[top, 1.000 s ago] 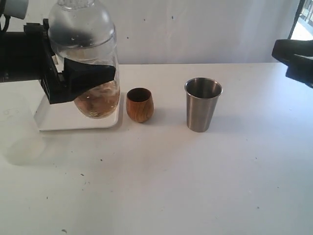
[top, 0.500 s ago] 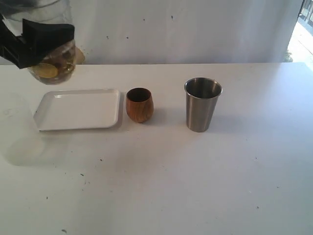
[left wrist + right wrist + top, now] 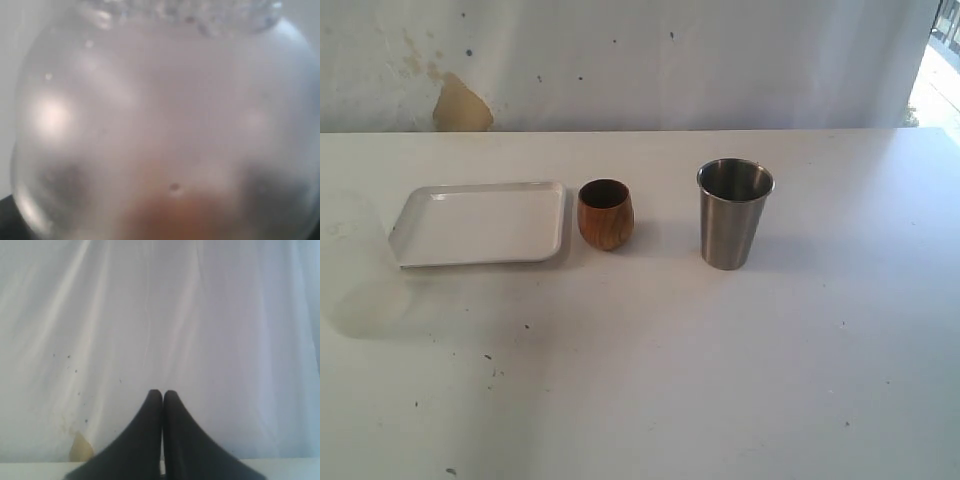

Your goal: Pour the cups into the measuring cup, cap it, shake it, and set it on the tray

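Measuring cup (image 3: 160,125) was not on the tabletop (image 3: 670,380) and not in the exterior view at all. It filled the left wrist view, pressed close to the lens and badly blurred. Left fingers weren't clearly visible. My read: they were clamped wide around the cup, since nothing else could have carried it.

Right fingers (image 3: 156,405) were closed tip to tip, empty, and aimed at the white wall.

Handling, as a judgement: clear smooth plastic with droplets or bubbles inside, so slippery. The thin wall would likely flex if squeezed. Brownish contents would shift the weight when tilted. Best to grip mid-body, below the cap, never on the dome.

Axis: droplets sat at one end of the blur and the brown mass at the other, so the long axis probably ran between them. Couldn't tell upright from tilted, nor the cap from the body.

Tray (image 3: 480,225) lay flat with nothing on it, long side running left to right. Wooden cup (image 3: 606,215) stood upright just beside the tray's right edge. Steel tumbler (image 3: 734,215) stood upright, mouth up, apart to the right, and looked empty.
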Motion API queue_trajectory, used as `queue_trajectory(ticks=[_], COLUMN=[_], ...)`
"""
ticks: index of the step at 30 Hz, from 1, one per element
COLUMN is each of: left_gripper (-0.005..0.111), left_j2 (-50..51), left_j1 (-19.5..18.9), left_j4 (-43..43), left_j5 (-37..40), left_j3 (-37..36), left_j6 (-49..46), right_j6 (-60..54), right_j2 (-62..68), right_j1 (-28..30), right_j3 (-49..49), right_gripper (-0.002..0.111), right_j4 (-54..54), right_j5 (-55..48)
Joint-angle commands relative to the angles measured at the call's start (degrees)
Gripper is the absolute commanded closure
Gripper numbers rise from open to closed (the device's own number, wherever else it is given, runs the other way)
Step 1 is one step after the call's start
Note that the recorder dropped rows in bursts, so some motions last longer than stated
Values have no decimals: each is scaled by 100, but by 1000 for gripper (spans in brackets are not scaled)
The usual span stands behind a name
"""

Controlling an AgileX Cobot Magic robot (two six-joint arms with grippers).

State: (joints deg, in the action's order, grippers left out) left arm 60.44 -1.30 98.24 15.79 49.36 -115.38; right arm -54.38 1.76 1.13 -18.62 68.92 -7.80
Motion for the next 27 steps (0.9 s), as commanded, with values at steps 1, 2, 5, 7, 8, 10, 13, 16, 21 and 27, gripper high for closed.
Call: queue_trajectory(ticks=[1, 2, 5, 7, 8, 10, 13, 16, 21, 27], left_gripper=[107, 107, 107, 107, 107, 107, 107, 107, 107, 107], left_j2=[-113, -147, -253, -321, -349, -348, -303, -215, 96, 637], left_j1=[-305, -384, -565, -681, -730, -830, -951, -1065, -1283, -1340], left_j4=[171, 171, 171, 171, 171, 171, 170, 2, -595, -1633], left_j5=[-119, -73, 31, 6, -4, -242, -613, -905, -866, -917], left_j3=[17, -15, -228, -418, -506, -652, -733, -675, -628, -628], left_j6=[57, 57, -67, -231, -271, -284, -440, -609, -609, -609], right_j6=[62, 62, 62, 62, 62, 62, 62, 62, 62, 62], right_j2=[-176, -176, -176, -176, -176, -176, -176, -176, -176, -176], right_j1=[10, 10, 10, 10, 10, 10, 10, 10, 10, 10], right_j3=[340, 424, 614, 710, 745, 807, 805, 805, 805, 805], right_gripper=[108, 108, 108, 108, 108, 108, 108, 108, 108, 108], right_j4=[11, -12, -2, -2, -2, -2, -2, -2, -2, -2], right_j5=[307, 239, 219, 219, 219, 236, 222, 233, 244, 244])
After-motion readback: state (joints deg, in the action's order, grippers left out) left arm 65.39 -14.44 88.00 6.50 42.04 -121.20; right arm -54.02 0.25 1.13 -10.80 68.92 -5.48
